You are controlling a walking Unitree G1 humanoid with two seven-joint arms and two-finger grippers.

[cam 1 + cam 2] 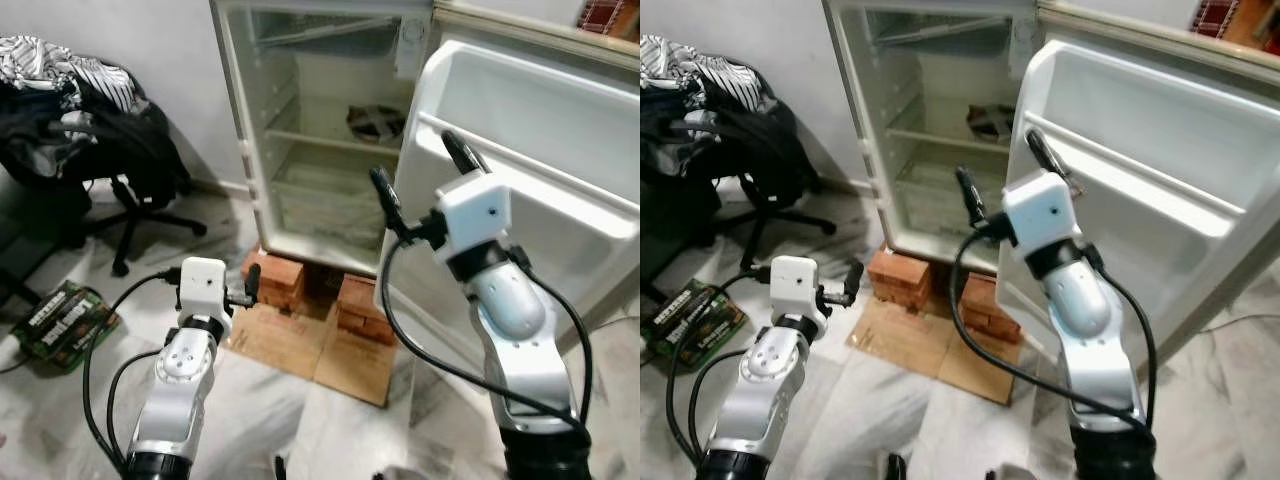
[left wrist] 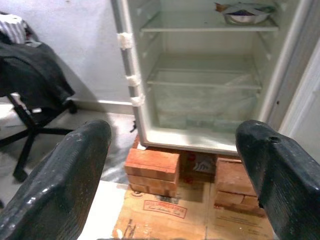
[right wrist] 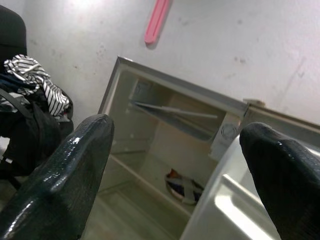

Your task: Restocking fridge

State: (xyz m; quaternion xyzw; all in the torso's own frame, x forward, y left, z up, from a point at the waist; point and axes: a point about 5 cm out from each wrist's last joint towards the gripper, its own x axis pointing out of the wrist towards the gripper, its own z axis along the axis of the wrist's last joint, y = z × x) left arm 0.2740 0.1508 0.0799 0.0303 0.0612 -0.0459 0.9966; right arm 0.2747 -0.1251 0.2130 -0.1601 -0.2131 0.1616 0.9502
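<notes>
Ahead, one open fridge (image 1: 320,150), two brick stacks (image 1: 275,280), one bowl (image 1: 376,122)

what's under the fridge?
The open white fridge stands on stacks of red bricks, which rest on flattened brown cardboard over the marble floor. The rear supports are hidden behind the front bricks.

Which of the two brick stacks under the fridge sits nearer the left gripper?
The stack on the robot's left, under the fridge's hinge-free corner; the left gripper hovers well short of it, while the other stack lies further right.
</notes>
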